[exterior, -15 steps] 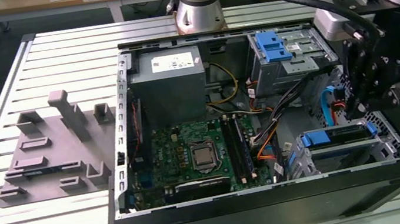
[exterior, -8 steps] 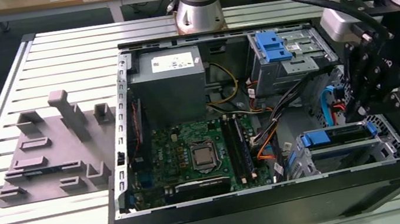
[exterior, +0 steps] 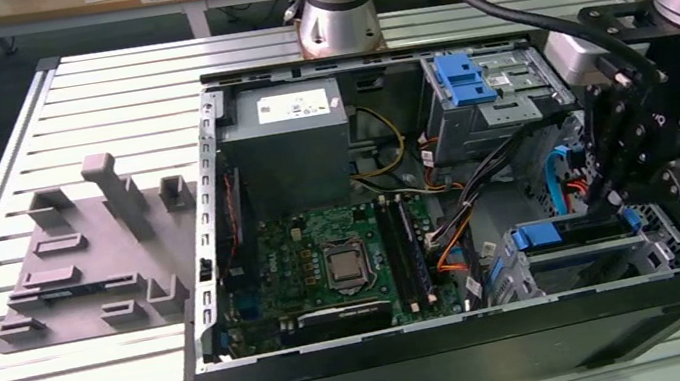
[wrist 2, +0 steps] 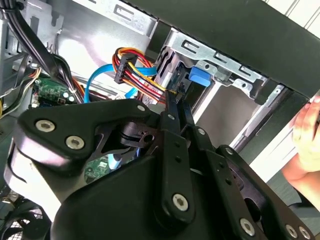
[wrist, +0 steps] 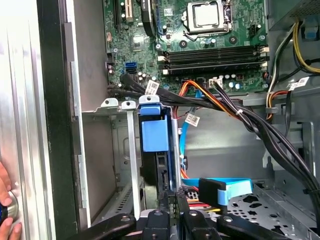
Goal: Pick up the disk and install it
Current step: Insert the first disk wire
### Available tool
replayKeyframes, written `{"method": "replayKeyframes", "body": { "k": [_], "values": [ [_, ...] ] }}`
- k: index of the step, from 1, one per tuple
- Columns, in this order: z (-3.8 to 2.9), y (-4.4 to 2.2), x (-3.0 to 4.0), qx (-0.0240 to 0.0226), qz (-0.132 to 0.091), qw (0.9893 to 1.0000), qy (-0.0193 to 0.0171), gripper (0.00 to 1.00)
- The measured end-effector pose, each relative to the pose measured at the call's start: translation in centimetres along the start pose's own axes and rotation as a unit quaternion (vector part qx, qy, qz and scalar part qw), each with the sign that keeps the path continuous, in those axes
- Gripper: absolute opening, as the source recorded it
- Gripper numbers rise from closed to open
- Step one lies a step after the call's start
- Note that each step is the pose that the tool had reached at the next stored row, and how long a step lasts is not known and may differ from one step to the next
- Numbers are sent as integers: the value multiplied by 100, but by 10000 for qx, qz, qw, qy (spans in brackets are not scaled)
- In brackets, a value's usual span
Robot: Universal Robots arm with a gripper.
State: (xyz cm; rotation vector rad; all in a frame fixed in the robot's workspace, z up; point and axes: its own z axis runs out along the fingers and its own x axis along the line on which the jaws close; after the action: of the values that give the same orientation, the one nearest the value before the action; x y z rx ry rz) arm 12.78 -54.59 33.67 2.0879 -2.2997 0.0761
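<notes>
The disk [exterior: 572, 231] stands on edge in the drive cage [exterior: 667, 253] at the front corner of the open computer case, on the exterior view's right. Its blue carrier bracket [wrist: 155, 134] shows between the cage's metal walls, and again as a blue tab [wrist 2: 199, 76]. My gripper [exterior: 605, 203] reaches down into the case right over it. In both wrist views the two fingers lie close together, with their tips [wrist 2: 175, 100] closed on the disk's edge [wrist: 161, 172]. It is pinched between them.
Bundled black, orange and blue cables [wrist: 240, 115] run beside the cage. The motherboard [exterior: 338, 262], grey power-supply box [exterior: 293, 147] and another cage with a blue bracket [exterior: 465, 81] fill the case. A grey fixture [exterior: 87, 259] lies on the slatted table. A person's hand [wrist 2: 306, 135] rests at the case's outer wall.
</notes>
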Motion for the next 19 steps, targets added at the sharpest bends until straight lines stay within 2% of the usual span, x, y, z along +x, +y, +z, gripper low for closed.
{"method": "replayKeyframes", "body": {
  "k": [19],
  "values": [
    [19, -3, 31, -6, 0, 10000, 1, 18]
  ]
}}
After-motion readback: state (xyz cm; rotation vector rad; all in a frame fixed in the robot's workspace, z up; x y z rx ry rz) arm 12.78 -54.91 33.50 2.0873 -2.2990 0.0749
